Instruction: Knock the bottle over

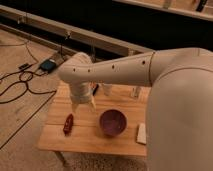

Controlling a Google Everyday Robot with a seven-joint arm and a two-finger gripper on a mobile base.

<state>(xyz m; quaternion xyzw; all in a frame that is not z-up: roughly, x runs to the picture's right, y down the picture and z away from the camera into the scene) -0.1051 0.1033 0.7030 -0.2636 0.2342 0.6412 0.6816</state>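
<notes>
The bottle (135, 92) is a slim clear thing standing at the back edge of the wooden table (90, 140). Only its lower part shows below my arm. A wider whitish cup (106, 90) stands to its left, also partly hidden by the arm. My arm reaches across from the right and bends down at the table's back left. My gripper (83, 107) points down over the table, left of the cup and well left of the bottle. Its two fingers stand apart and hold nothing.
A purple bowl (112, 122) sits at the table's middle front. A small red object (68, 124) lies at the front left. A flat white object (142, 133) lies at the front right. Cables and a blue box (48, 64) lie on the floor to the left.
</notes>
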